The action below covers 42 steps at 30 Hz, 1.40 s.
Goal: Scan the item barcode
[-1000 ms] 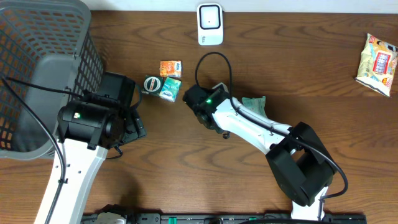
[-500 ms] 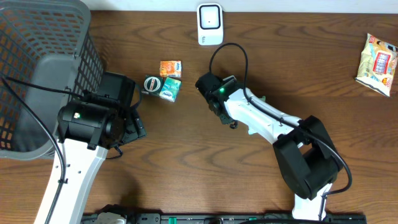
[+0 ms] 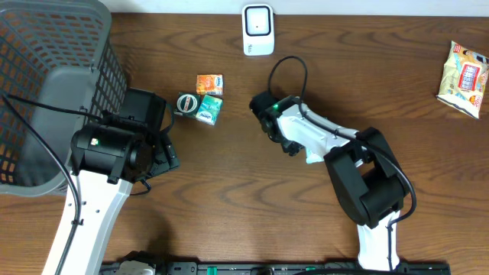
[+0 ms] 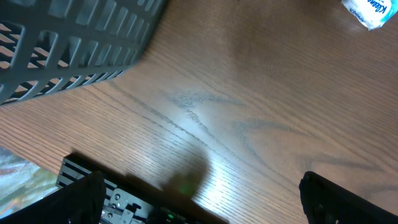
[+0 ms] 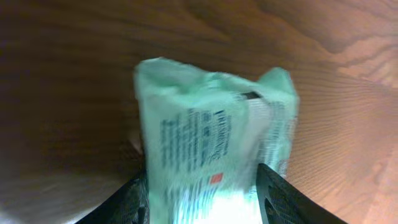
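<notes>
My table [image 3: 229,198]: dark brown wood, grain visible. Top-left corner: big grey mesh basket [image 3: 46,84]. Top centre, by the back edge: white scanner [image 3: 258,29]. Left of centre I see 3 small items bunched tight: orange packet [image 3: 209,83], teal packet [image 3: 208,111] just below it, round tin [image 3: 187,102] on the teal one's left. Far right: snack bag [image 3: 464,69], well apart from the rest.

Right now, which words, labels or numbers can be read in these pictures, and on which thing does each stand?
None reads for certain.
Green packet, right wrist view: dark print, blurred.
White packet corner, left wrist view: blue letters, cut off at the edge.
Snack bag, orange packet, teal packet, round tin: print too small.
</notes>
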### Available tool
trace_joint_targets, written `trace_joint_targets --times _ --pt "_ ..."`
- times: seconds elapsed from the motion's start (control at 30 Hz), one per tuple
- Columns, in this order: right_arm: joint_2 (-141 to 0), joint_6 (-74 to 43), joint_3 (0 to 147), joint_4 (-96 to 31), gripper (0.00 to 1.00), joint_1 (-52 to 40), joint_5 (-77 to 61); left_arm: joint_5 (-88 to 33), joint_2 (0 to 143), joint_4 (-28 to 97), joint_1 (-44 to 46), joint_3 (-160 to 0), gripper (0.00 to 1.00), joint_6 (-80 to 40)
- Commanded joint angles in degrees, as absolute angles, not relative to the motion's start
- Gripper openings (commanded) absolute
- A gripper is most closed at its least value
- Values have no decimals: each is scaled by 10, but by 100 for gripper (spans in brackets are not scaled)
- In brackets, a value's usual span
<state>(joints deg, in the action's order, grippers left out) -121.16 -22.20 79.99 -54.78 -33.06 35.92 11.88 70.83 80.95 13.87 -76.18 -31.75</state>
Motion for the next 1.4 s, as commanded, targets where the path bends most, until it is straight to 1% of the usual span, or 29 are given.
trace_joint_targets --times 0.0,0.03,0.13,0.17,0.37,0.47,0.53,0.63,0.73,0.83,1.0,1.07,1.2,1.27,1.33,1.37 --pt "-1237 -242 797 -544 43 -315 369 116 707 812 136 -762 98 -325" --pt "-1239 -242 797 -544 34 -313 367 116 707 811 136 -762 98 -325" --pt "-1242 -242 797 -538 5 -303 349 116 707 811 136 -762 98 -325" --pt "-1242 -242 797 -536 1 -300 342 116 707 811 136 -762 98 -325" --pt "-1232 -242 830 -564 1 -299 321 116 707 811 136 -762 98 -325" --pt "-1224 -235 880 -597 1 -294 273 116 707 811 136 -762 98 -325" --pt "-1217 -200 922 -612 1 -288 194 116 707 811 136 -762 98 -325" --pt "-1205 -138 973 -613 1 -275 19 116 707 811 136 -762 98 -325" --pt "-1199 -115 994 -586 1 -261 -138 116 707 811 136 -762 98 -325" --pt "-1203 -100 979 -527 1 -241 -297 116 707 811 136 -762 98 -325" --pt "-1216 -104 905 -428 1 -202 -494 116 707 811 136 -762 98 -325" --pt "-1218 -124 863 -387 1 -190 -523 116 707 811 136 -762 98 -325" --pt "-1218 -166 792 -335 2 -152 -507 116 707 812 136 -762 98 -325" --pt "-1218 -167 774 -337 8 -124 -501 116 707 811 136 -762 97 -325" --pt "-1218 -165 773 -359 24 -99 -490 116 707 811 136 -762 98 -325" --pt "-1218 -162 776 -372 29 -87 -487 116 707 811 136 -762 98 -325"
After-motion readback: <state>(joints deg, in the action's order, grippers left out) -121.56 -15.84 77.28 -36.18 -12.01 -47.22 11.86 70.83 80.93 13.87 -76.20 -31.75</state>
